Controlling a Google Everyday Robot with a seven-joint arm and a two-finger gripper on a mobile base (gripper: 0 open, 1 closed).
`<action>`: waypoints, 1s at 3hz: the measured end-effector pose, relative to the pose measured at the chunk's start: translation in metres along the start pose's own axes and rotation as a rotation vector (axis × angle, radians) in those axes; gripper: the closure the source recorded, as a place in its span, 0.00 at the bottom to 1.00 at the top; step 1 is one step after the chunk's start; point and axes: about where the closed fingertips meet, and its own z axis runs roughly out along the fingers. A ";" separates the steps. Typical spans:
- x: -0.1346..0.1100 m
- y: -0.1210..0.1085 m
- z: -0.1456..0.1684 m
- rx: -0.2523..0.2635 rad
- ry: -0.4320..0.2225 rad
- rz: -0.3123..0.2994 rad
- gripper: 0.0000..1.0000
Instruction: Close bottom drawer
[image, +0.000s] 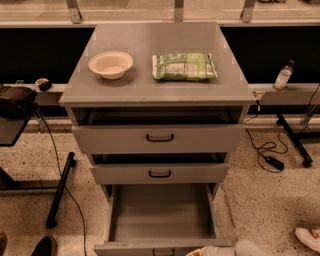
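**Bottom drawer pulled far out at the cabinet's foot**

The gripper is at the drawer's front right corner, and its grip cannot be told. Higher in the cabinet, the middle drawer and top drawer stand slightly out. A bowl and a green packet lie on top.

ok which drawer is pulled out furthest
The bottom drawer, grey interior exposed; top drawer and middle drawer barely open. The gripper is at the bottom drawer's front edge.

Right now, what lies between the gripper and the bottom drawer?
Nothing, in the camera view: the gripper sits at the lower edge, close beside the front panel of the bottom drawer.
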 end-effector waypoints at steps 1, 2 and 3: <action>0.021 -0.001 0.015 0.033 -0.001 0.017 1.00; 0.037 -0.004 0.024 0.093 0.001 0.076 1.00; 0.051 -0.013 0.036 0.172 -0.007 0.143 1.00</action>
